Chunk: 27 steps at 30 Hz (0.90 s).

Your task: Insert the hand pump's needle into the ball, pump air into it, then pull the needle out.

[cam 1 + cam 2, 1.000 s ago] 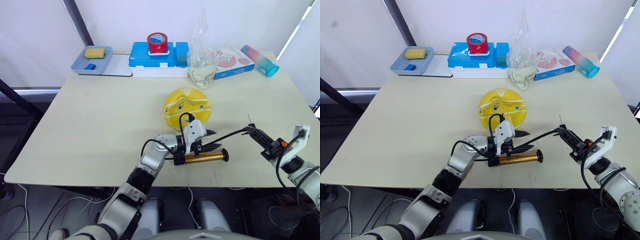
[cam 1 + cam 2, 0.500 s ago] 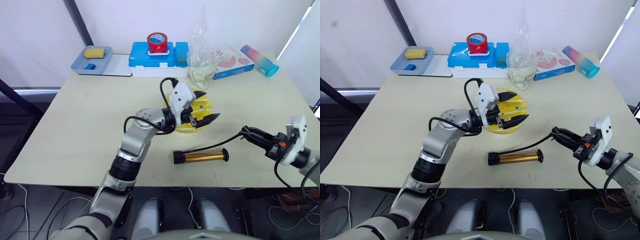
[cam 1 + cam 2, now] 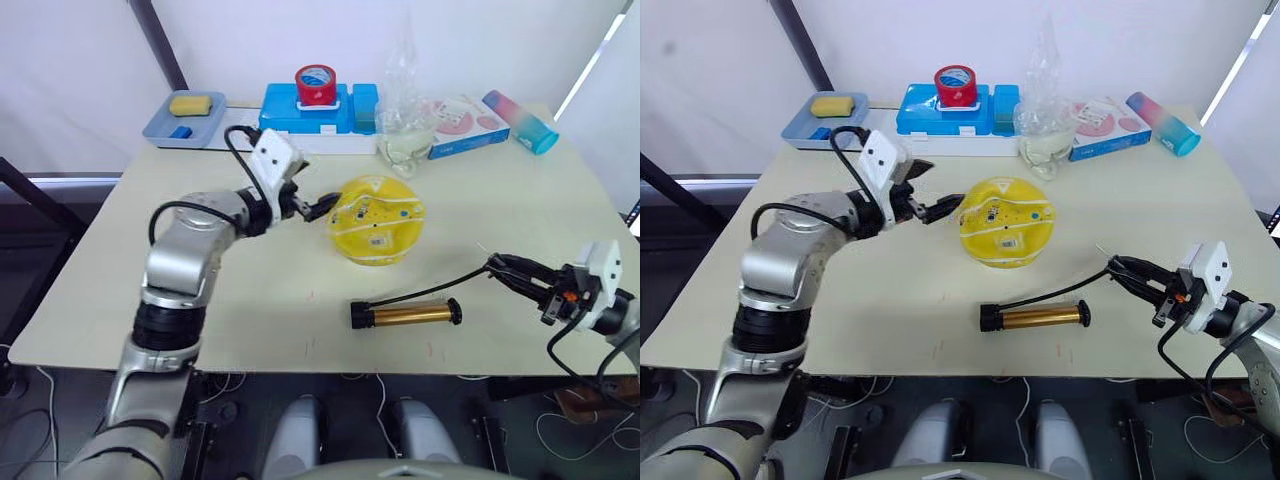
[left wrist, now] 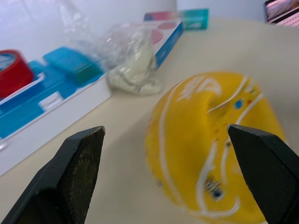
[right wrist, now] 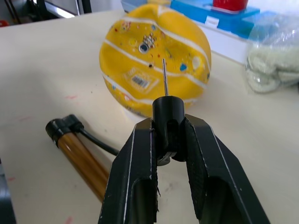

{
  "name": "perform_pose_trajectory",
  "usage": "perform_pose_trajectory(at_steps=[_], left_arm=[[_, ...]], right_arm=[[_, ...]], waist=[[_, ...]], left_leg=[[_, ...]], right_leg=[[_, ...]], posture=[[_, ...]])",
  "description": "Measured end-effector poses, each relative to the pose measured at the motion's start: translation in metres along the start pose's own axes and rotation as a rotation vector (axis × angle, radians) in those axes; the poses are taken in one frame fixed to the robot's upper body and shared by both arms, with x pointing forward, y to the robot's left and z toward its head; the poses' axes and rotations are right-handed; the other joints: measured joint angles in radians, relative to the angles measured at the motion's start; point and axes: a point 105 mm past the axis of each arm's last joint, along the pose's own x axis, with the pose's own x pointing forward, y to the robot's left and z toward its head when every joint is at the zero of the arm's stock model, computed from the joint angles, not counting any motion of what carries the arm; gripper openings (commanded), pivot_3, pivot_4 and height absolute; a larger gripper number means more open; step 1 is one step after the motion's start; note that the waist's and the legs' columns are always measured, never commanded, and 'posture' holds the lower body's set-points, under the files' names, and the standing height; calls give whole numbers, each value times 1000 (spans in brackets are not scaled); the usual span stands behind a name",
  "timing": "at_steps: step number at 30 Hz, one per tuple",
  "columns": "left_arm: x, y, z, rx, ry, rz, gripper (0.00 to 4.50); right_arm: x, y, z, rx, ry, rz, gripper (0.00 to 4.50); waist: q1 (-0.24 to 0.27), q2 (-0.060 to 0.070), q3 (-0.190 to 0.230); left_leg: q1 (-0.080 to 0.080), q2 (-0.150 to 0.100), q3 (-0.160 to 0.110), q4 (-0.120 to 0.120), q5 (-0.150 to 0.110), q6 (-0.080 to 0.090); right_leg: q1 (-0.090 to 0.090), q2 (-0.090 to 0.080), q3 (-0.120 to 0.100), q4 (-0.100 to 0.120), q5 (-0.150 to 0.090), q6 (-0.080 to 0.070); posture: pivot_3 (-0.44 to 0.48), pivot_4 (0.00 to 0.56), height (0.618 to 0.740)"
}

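The ball [image 3: 377, 219] sits mid-table; left claw [image 3: 318, 205] spread beside it; right claw [image 5: 168, 140] pinches the needle [image 5: 163, 77].

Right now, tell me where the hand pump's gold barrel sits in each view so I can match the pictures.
Left eye view: the hand pump lies flat on the table's near side, in front of the ball.
Right eye view: same spot, in front of the ball.
Left wrist view: not in it.
Right wrist view: beside the right gripper, which is shut on the needle fitting.
Shared landmark: the yellow ball.
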Motion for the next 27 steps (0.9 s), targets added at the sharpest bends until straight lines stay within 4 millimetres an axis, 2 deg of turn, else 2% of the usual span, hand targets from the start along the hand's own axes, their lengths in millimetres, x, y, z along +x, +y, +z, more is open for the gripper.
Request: perform_pose_trajectory(at_steps=[5, 10, 20, 27], left_arm=[[1, 11, -18, -60, 72, 35, 4476], [12, 13, -21, -116, 91, 23, 4476], [34, -3, -12, -177, 66, -76, 4476], [50, -20, -25, -167, 110, -136, 4476]], right_arm=[[3, 2, 0, -18, -28, -5, 285], [5, 5, -1, -27, -36, 0, 285], [5, 8, -3, -36, -64, 3, 285], [7, 11, -8, -31, -69, 2, 285]], waist=[[0, 0, 0], [1, 0, 0], [-2, -1, 0], [-2, -1, 0]], left_leg=[[0, 0, 0, 0, 0, 0], [0, 0, 0, 0, 0, 0], [0, 0, 1, 0, 0, 0], [0, 0, 1, 0, 0, 0]], right_leg=[[0, 0, 0, 0, 0, 0], [0, 0, 0, 0, 0, 0], [0, 0, 0, 1, 0, 0], [0, 0, 0, 1, 0, 0]], posture=[[0, 150, 739], [0, 150, 739], [0, 150, 739], [0, 150, 739]])
